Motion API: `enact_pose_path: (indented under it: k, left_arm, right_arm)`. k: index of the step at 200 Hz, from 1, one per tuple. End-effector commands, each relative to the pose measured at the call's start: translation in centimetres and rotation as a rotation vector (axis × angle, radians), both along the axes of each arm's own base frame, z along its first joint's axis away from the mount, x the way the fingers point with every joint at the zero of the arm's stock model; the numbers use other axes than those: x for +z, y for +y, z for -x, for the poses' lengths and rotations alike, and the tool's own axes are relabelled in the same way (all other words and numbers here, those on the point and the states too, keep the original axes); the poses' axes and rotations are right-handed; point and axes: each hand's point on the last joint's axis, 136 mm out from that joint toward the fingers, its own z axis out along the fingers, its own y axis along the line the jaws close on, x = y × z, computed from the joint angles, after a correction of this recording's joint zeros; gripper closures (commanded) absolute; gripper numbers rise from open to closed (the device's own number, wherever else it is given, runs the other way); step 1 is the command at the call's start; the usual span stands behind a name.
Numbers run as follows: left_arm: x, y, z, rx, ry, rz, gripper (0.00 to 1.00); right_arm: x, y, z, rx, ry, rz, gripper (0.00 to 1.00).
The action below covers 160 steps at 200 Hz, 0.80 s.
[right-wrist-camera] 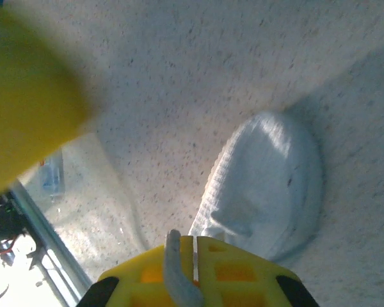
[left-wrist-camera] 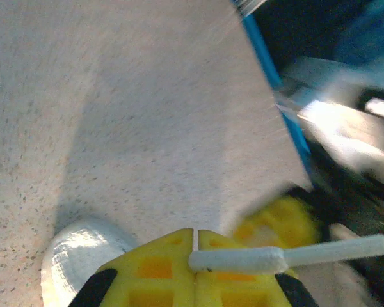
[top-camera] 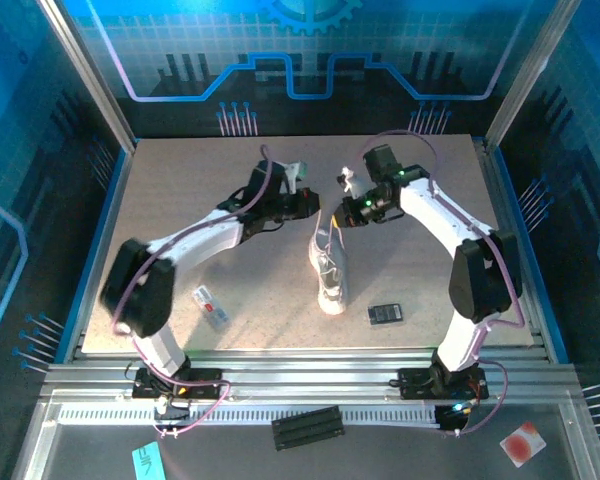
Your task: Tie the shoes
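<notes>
Near the table's [top-camera: 180, 170] near edge lie a white tag [top-camera: 210, 306] and a black rectangle [top-camera: 384, 313]. The sneaker [top-camera: 330, 270] sits mid-surface, toe nearward. Above its heel my left gripper [left-wrist-camera: 196, 233] pinches a lace end [left-wrist-camera: 243, 259], my right gripper [right-wrist-camera: 194, 240] the other lace [right-wrist-camera: 176, 262] — both clenched — with bare surface beyond to the far edge.

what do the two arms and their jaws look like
The left arm and right arm have white shells between black joints, with a lilac cable looping along each. Green lights glow near the right wrist. The jaws are yellow with a grid of square pockets, black at the outer sides.
</notes>
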Motion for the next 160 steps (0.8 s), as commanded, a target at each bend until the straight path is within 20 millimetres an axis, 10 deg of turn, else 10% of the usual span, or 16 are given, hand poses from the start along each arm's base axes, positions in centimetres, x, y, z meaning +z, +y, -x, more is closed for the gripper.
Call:
enact_pose_path:
  k: [1,31,60,105,160]
  left_arm:
    - [0.0,0.7,4.7,-0.099,-0.051,-0.109,1.0]
    - [0.7,-0.6,10.5,-0.198,-0.17,-0.2,1.0]
    - [-0.1,-6.2,14.2,-0.367,-0.222,-0.245,1.0]
    - [-4.1,-14.1,14.0,-0.494,-0.217,-0.28,0.88]
    - [-1.7,-12.2,14.4,-0.58,-0.372,-0.335,0.48]
  right_arm:
    - [-1.7,-0.5,0.2,0.079,0.056,0.085,1.0]
    - [-2.1,1.3,-1.4,0.186,0.044,0.088,1.0]
    - [-2.5,4.2,-1.1,0.329,0.039,0.078,0.99]
    - [-2.3,8.2,-0.2,0.422,0.026,0.002,0.9]
    - [3.9,5.4,-2.4,0.283,-0.131,-0.059,0.45]
